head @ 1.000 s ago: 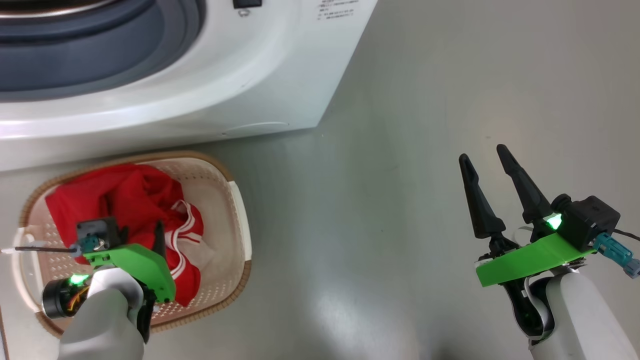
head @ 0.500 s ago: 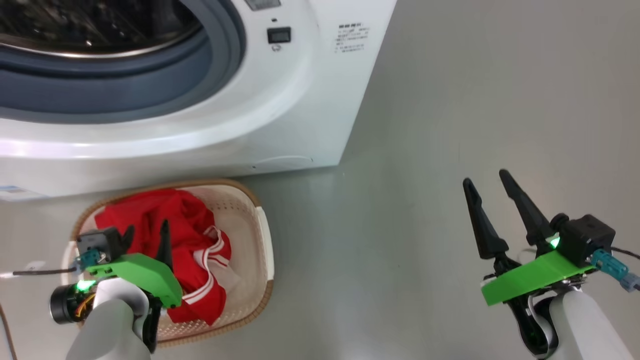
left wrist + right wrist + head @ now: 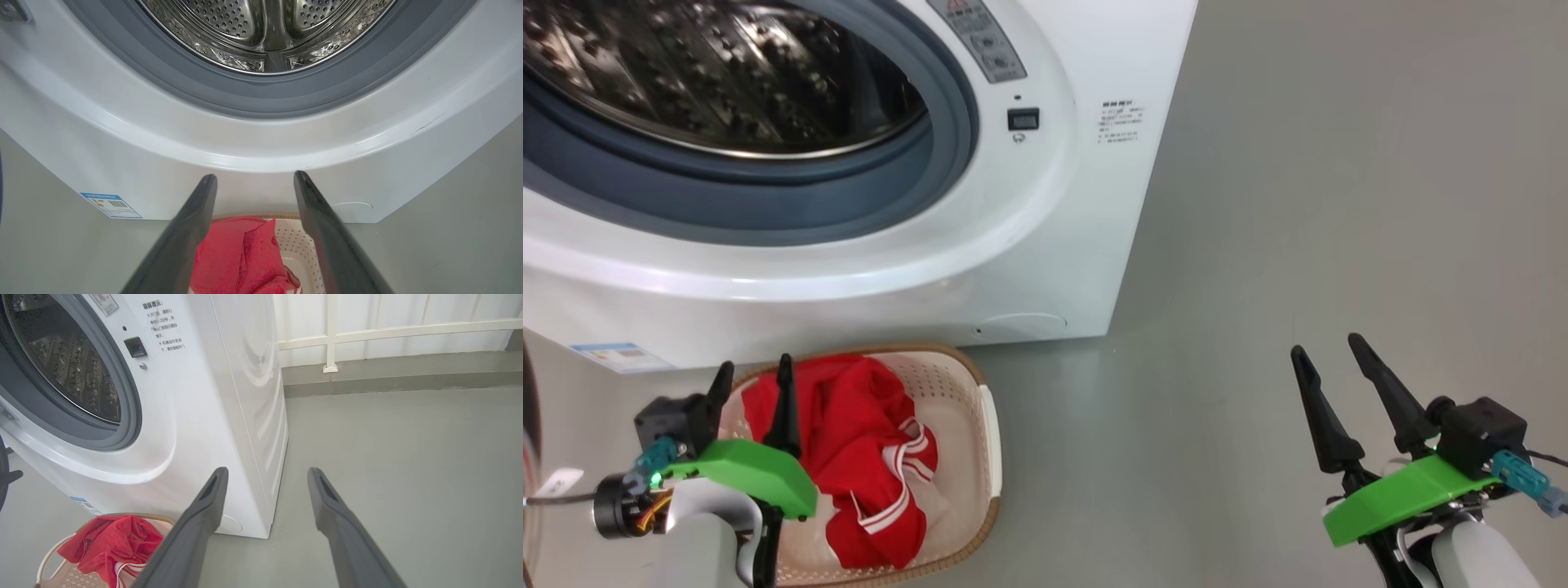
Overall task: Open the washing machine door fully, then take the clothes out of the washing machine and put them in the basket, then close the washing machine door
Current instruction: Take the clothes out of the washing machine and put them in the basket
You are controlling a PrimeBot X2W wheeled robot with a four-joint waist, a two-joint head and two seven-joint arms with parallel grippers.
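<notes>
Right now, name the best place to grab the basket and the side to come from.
Probably the white side handle at the right end of the basket, approached from the robot's right across the floor. It stands exposed along the rim, while the red clothes heap toward the other end, where the open left gripper hovers.
</notes>
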